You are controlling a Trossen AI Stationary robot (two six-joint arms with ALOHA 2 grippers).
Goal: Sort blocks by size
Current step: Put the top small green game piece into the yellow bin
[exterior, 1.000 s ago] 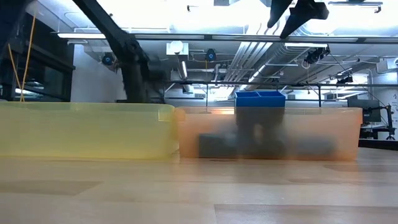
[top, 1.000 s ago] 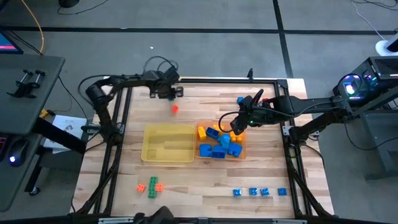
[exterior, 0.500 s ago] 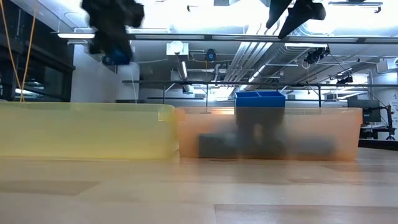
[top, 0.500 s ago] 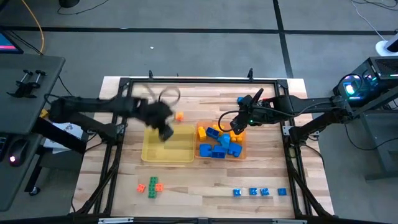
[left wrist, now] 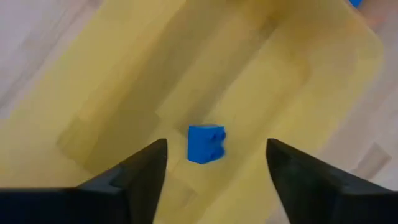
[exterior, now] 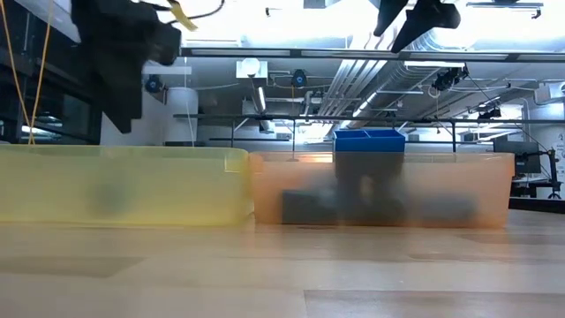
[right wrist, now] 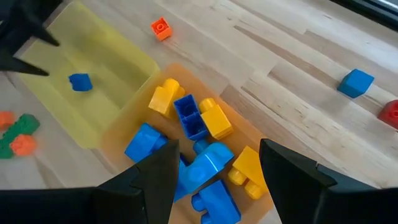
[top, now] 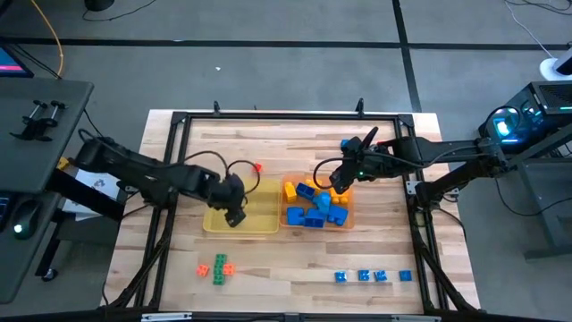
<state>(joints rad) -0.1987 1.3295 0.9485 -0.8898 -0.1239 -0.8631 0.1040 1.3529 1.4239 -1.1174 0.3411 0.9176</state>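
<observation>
My left gripper [top: 234,215] hangs open over the translucent yellow tray [top: 261,202]. A tiny blue block [left wrist: 205,144] is in that tray, below and between the spread fingers and untouched by them; it also shows in the right wrist view [right wrist: 79,81]. My right gripper [top: 340,183] is open and empty above the orange tray [top: 350,204], which holds several larger blue and yellow blocks [right wrist: 193,118].
A tiny orange block [top: 257,166] lies beyond the yellow tray and a blue block [top: 345,143] beyond the orange one. Tiny orange and green blocks [top: 217,267] lie near the front left, several tiny blue ones [top: 371,276] at the front right. A red block [right wrist: 390,112] lies by the blue one.
My left gripper has swung from the table's far edge toward the near edge and now hangs low over the yellow tray. My right arm has kept still.
</observation>
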